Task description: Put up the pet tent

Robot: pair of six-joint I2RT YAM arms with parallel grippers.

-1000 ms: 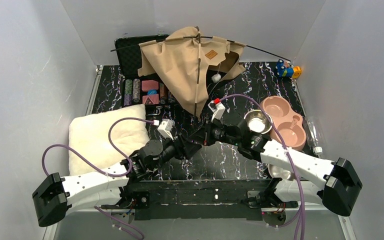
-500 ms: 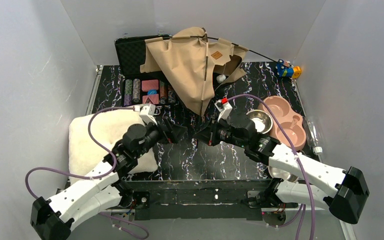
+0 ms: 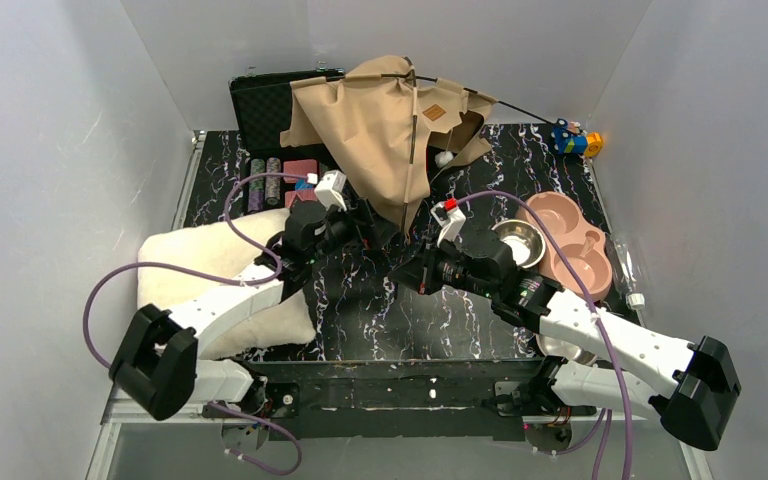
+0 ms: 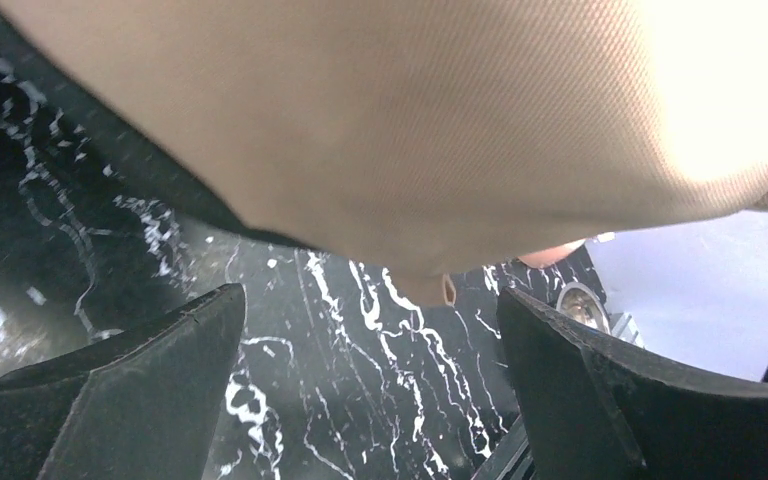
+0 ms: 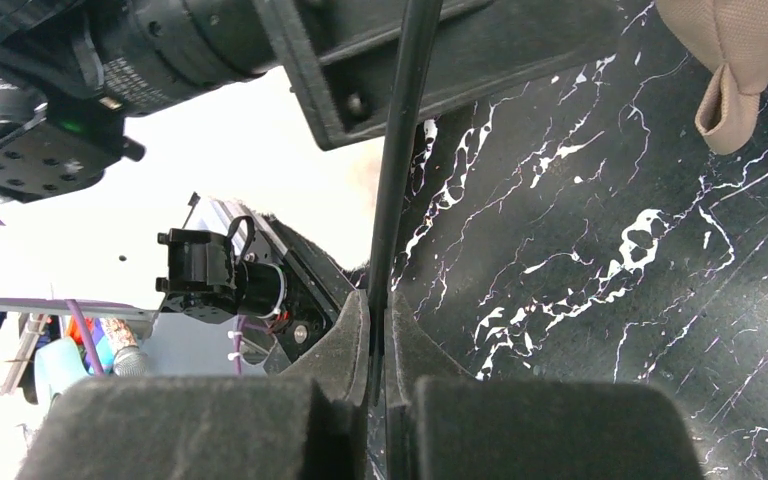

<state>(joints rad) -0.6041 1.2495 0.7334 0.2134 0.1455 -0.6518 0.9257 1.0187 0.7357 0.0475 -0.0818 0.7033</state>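
**Item one: pet tent** [image 3: 385, 125]. Tan canvas on thin black poles, sagging and lopsided. It sits at the far edge of the worktop [image 3: 390, 325], about midway along it. A brown label patch [image 3: 433, 111] and a white pom-pom [image 3: 442, 157] are on its right side. Its lowest corner hangs toward the middle of the worktop.

**Item two: my left claw** [image 3: 368, 228]. Jaws wide apart, nothing between them. It is raised well above the worktop at the tent's hanging edge. From my left wrist, the canvas [image 4: 410, 120] fills the view just above my left fingers [image 4: 130, 400], with veined black worktop beneath.

**Item three: my right claw** [image 3: 402, 274]. Jaws together, clamped on a thin black pole [image 5: 402, 170]. The pole runs up from between my right fingers [image 5: 340, 350] and past my left arm. A folded tan tent corner [image 5: 725, 95] hangs near, off to one side.

**Item four: the rest.**
- Fluffy cream cushion [image 3: 195, 270]: near left corner, partly under my left arm.
- Open black case [image 3: 260, 105] with stacked chips [image 3: 280, 180]: far left corner, partly behind the tent.
- Pink double bowl [image 3: 570, 245]: right edge, with a steel bowl [image 3: 517, 243] just beside it on the left.
- Small blue and yellow toy [image 3: 575, 140]: far right corner.
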